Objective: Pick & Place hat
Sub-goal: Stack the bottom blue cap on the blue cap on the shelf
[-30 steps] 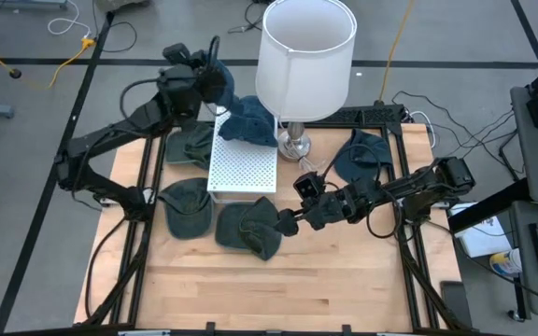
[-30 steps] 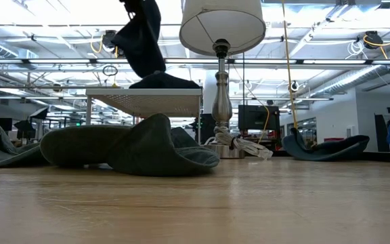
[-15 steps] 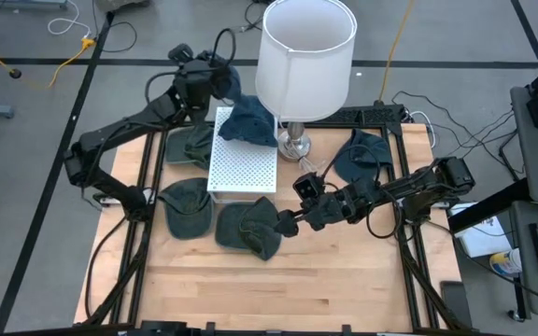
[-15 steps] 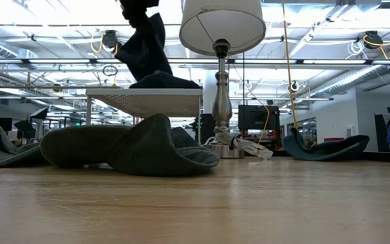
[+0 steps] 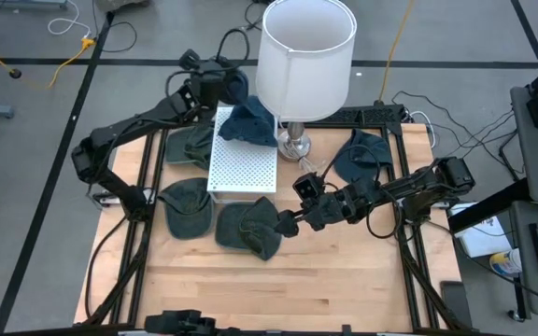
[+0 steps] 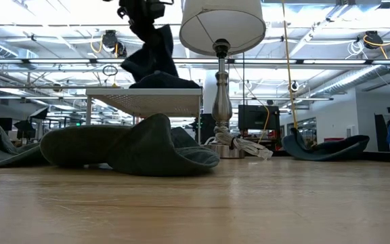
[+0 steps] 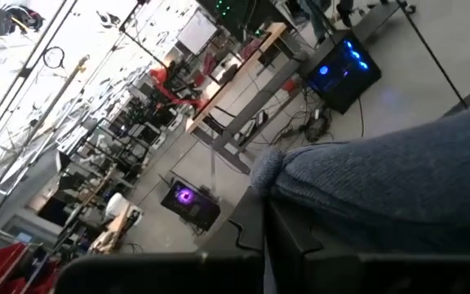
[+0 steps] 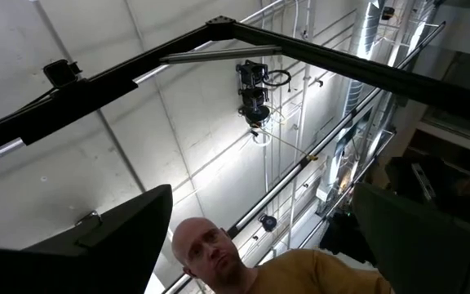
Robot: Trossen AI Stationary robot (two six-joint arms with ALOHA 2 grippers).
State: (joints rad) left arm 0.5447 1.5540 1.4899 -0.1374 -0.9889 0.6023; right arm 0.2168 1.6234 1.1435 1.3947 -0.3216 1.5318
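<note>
On the wooden table (image 5: 278, 280), left gripper (image 5: 227, 89) jaws clamp a hat (image 5: 236, 86); right gripper (image 5: 286, 226) jaws gape, empty.

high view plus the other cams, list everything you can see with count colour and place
hats: four on the table, three dark grey-green; two left of the rack, one at the centre, a dark blue one right of the lamp
blue hat on the rack: one
held hat: one, dark, over the rack's far end
rack: one, white, perforated
lamp: one, white shade, silver base
person: one, mustard top, right wrist view
left gripper: shut on the held hat
right gripper: open, high above the table
</note>
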